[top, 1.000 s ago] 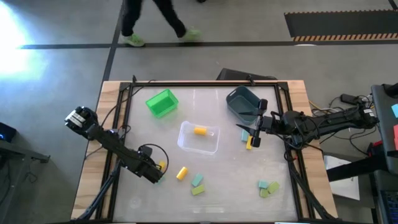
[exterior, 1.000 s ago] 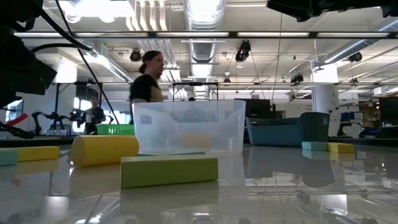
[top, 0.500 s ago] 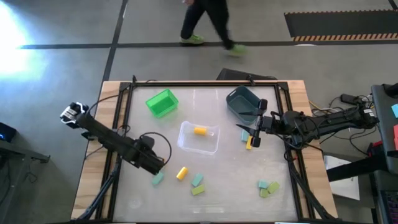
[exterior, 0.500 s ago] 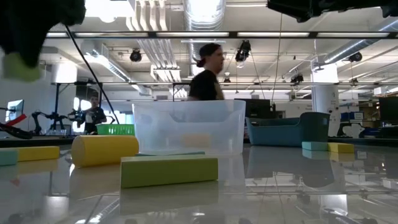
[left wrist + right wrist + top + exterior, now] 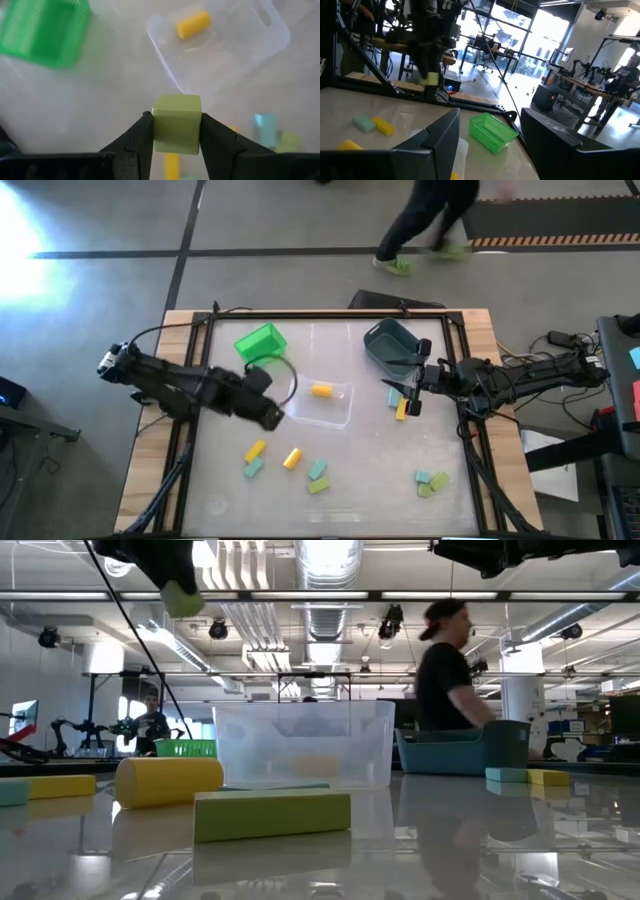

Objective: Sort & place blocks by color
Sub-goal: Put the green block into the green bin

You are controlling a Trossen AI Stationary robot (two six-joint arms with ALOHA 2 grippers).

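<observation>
Early going: one yellow block down in clear bin, left gripper pinching light green block aloft near green bin; right gripper spread, idle by blue-grey bin; ten-odd still loose

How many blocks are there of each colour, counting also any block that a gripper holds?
Yellow blocks: 4, one inside the clear bin
Light green blocks: 4, one held by the left gripper
Pale teal blocks: 4
Total: 12
</observation>
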